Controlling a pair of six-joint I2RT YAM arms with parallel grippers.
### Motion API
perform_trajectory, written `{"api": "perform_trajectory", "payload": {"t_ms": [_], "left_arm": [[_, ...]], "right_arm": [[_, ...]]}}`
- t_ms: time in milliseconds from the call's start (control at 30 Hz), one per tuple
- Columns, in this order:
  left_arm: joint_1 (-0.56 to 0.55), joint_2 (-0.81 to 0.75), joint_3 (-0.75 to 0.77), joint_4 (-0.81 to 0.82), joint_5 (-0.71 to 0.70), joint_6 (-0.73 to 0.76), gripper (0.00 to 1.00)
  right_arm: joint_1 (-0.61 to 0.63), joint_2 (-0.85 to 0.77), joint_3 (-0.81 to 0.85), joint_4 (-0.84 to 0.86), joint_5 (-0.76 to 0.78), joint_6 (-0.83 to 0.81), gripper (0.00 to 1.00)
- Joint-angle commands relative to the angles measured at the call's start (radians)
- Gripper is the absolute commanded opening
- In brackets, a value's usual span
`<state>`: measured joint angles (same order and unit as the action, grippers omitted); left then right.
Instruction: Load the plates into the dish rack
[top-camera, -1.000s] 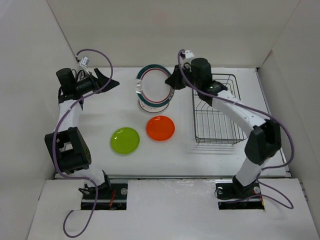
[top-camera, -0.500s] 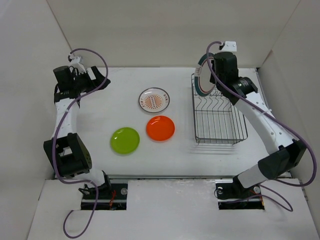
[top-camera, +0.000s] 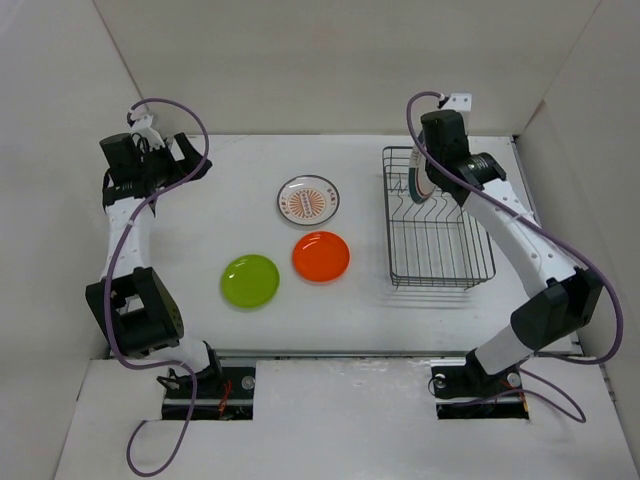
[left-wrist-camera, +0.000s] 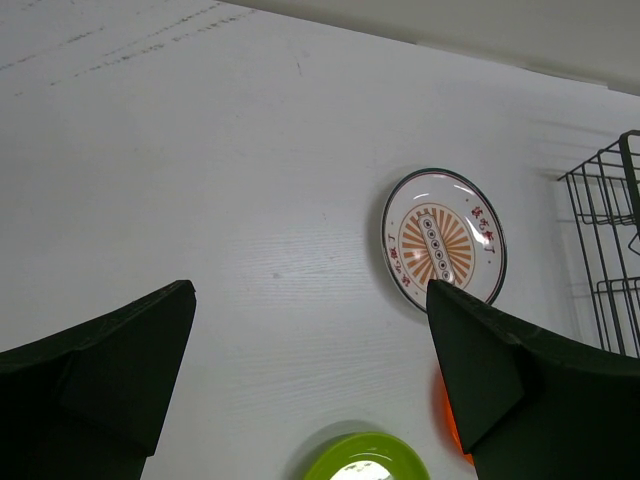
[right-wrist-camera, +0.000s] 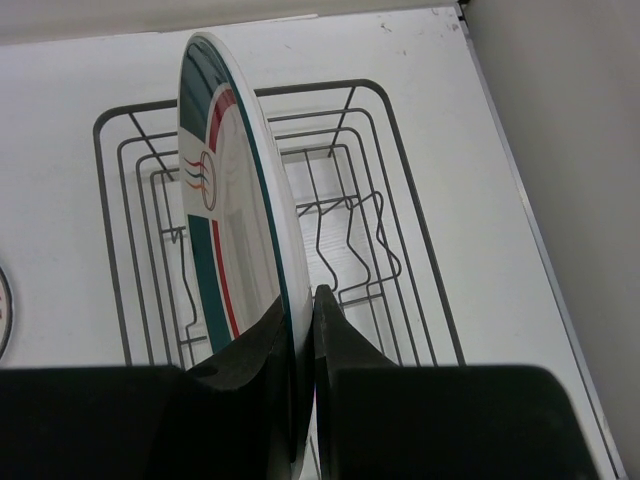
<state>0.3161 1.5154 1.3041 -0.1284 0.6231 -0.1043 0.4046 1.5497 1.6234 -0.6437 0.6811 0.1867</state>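
Note:
My right gripper (right-wrist-camera: 303, 305) is shut on the rim of the white plate with a dark green rim (right-wrist-camera: 228, 215) and holds it on edge over the far end of the black wire dish rack (right-wrist-camera: 400, 200). In the top view that plate (top-camera: 413, 187) is upright in the gripper above the rack. The sunburst plate (top-camera: 308, 199), the orange plate (top-camera: 321, 256) and the lime green plate (top-camera: 250, 281) lie flat on the table. My left gripper (top-camera: 188, 158) is open and empty at the far left. Its view shows the sunburst plate (left-wrist-camera: 444, 240) and the green plate (left-wrist-camera: 365, 458).
White walls close in the table (top-camera: 250, 170) at the back and on both sides. The rack stands close to the right wall. The left arm (top-camera: 130, 230) rises along the left side.
My right arm has carried the green-rimmed plate from above the sunburst plate rightward to the rack and holds it over the far end. My left arm has drawn back a little.

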Motion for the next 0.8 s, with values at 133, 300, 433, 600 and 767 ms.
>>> {"api": "perform_trajectory", "payload": {"t_ms": [133,300,433,600,767], "left_arm": [[0.001,-0.032,0.043,0.006,0.013,0.015,1.0],[0.011,-0.032,0.043,0.006,0.024,0.015,1.0],[0.011,-0.043,0.043,0.006,0.024,0.015,1.0],[0.011,-0.043,0.043,0.006,0.024,0.015,1.0],[0.011,-0.043,0.034,0.015,0.024,0.015,1.0]], "right_arm": [[-0.023,0.026,0.001,0.064,0.037,-0.001,0.0],[-0.023,0.056,-0.017,0.075,0.025,-0.001,0.0],[-0.023,0.056,-0.017,0.094,0.003,0.008,0.0],[-0.023,0.085,-0.017,0.095,0.003,0.008,0.0],[-0.023,0.115,-0.026,0.114,-0.006,0.008,0.0]]}}
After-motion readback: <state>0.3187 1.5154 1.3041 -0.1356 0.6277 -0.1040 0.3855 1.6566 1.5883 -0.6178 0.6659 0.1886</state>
